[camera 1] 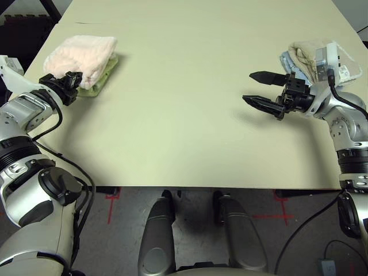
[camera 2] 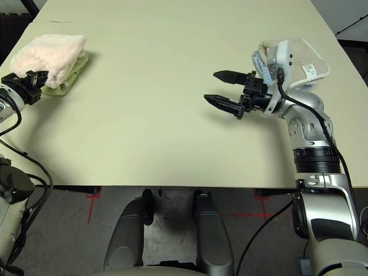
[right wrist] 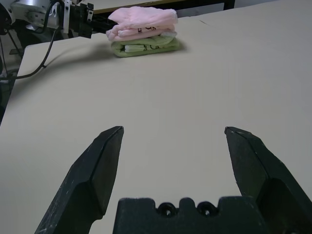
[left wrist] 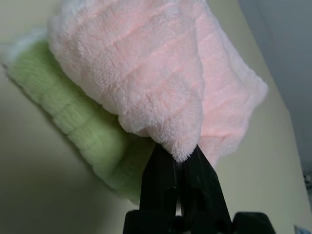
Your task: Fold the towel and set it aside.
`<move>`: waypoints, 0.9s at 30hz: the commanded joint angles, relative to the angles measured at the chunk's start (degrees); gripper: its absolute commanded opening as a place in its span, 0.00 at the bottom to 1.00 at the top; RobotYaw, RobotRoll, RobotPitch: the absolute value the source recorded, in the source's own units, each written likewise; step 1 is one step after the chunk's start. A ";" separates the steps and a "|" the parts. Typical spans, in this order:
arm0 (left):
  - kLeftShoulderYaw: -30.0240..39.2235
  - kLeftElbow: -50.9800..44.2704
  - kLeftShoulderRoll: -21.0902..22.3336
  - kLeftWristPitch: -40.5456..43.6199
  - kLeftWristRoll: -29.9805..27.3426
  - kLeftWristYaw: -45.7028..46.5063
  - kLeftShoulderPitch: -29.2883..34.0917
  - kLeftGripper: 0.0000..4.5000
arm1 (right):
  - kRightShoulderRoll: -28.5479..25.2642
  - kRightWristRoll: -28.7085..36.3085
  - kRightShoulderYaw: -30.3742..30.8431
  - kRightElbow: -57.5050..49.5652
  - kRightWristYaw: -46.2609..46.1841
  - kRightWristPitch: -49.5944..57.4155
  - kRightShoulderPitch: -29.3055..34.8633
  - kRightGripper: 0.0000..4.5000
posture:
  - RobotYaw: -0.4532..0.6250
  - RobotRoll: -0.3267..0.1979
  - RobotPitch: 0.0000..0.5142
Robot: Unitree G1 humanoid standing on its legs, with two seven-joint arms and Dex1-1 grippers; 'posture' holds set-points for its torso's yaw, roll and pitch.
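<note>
Left gripper [left wrist: 181, 158] is clenched at the folded pink towel's [camera 1: 80, 52] edge, atop the green cloth [camera 1: 102, 76]. Right gripper [camera 1: 260, 88] hangs wide open.

A lime-green cloth [camera 1: 102, 76] and beige and blue towels [camera 2: 299, 60] lie on the table [camera 1: 184, 115].

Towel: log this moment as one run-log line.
towel: folded, on green cloth | left gripper: shut on towel edge | right gripper: open, empty, above table
</note>
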 commanded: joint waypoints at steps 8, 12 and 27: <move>0.59 -2.58 0.27 0.67 -3.15 2.39 -0.04 0.06 | -0.59 -0.64 0.35 0.55 0.67 -0.93 0.31 1.00 | 0.43 0.62 0.51; 1.34 -4.24 0.25 5.77 -6.31 4.02 -0.60 0.34 | -0.57 -0.74 0.38 0.86 0.64 -1.11 0.01 1.00 | 0.43 0.62 0.51; -13.01 -7.84 16.75 36.11 -16.87 -2.95 0.71 0.99 | -0.20 -0.83 0.43 2.11 0.68 -1.99 -0.39 1.00 | 0.46 0.62 0.52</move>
